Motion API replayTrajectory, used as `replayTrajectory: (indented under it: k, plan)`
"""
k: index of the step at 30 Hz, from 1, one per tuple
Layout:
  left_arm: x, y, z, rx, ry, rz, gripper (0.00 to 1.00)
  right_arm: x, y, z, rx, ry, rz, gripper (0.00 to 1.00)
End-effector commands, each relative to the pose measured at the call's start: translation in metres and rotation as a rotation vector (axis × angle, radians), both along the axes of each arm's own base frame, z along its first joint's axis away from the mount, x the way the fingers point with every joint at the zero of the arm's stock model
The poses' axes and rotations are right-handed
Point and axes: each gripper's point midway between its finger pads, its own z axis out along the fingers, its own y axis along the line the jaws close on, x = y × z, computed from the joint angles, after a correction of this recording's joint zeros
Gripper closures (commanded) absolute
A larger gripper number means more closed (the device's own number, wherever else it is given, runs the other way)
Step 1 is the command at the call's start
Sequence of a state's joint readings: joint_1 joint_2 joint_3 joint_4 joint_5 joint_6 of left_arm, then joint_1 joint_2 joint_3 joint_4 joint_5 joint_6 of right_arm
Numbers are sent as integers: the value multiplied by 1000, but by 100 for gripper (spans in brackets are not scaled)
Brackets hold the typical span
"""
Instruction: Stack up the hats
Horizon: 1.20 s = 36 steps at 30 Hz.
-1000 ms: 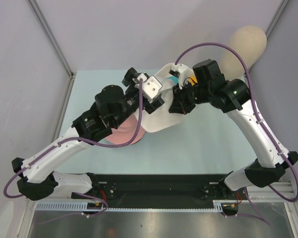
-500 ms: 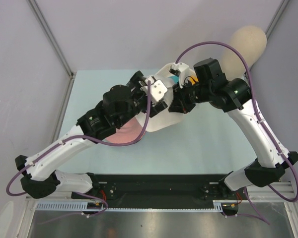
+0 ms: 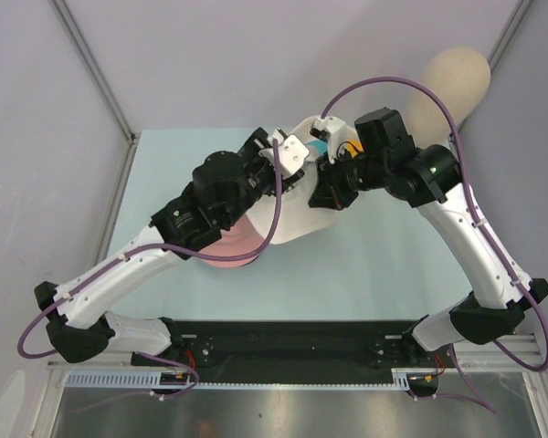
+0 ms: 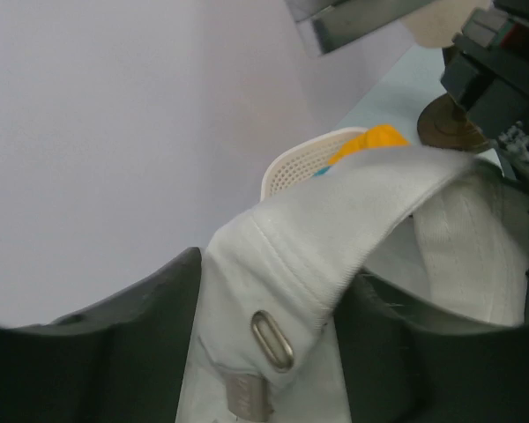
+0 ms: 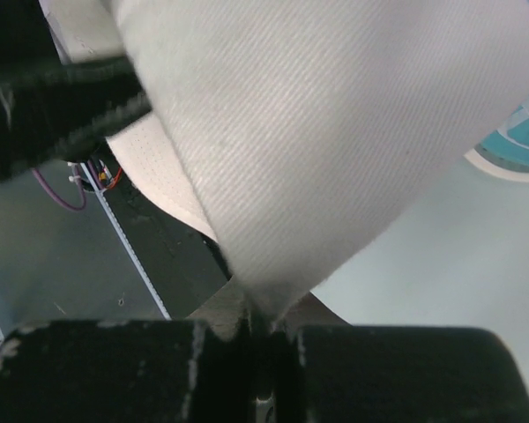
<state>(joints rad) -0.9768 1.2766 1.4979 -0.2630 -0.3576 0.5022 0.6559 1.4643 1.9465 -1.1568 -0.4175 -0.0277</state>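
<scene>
A white baseball cap [image 3: 297, 214] hangs between both grippers over the middle of the table. My left gripper [image 3: 290, 173] is closing on the cap's back strap with its metal buckle [image 4: 273, 339]. My right gripper [image 3: 321, 192] is shut on a fold of the cap's white fabric [image 5: 317, 132]. A pink hat [image 3: 230, 246] lies on the table under my left arm. Behind the cap, slivers of a teal hat [image 3: 320, 147] and an orange hat [image 3: 353, 147] show. The orange hat [image 4: 379, 138] and the teal hat [image 5: 520, 132] also show in the wrist views. The lavender hat is hidden.
A beige mannequin head [image 3: 457, 82] stands at the back right, beyond the table's corner. The pale teal table [image 3: 384, 255] is walled by grey panels at the back and left. The black base rail [image 3: 283, 342] runs along the near edge.
My left arm has moved slightly forward and to the right, keeping its gripper close to the right gripper at the cap. The right arm has barely moved.
</scene>
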Motion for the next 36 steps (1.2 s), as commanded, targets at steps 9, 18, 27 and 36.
replayTrajectory:
  k: [9,18,27,36]
  plan:
    - [3,-6,34,-186,-7,-57,100,1,8,26,173,-124,-26,96]
    - [-6,18,82,-404,58,-59,100,10,12,40,338,-210,-92,51]
    - [-18,22,117,-577,129,-93,100,17,4,62,435,-334,-164,42]
    - [-26,15,153,-731,179,-162,100,27,-7,66,519,-436,-269,41]
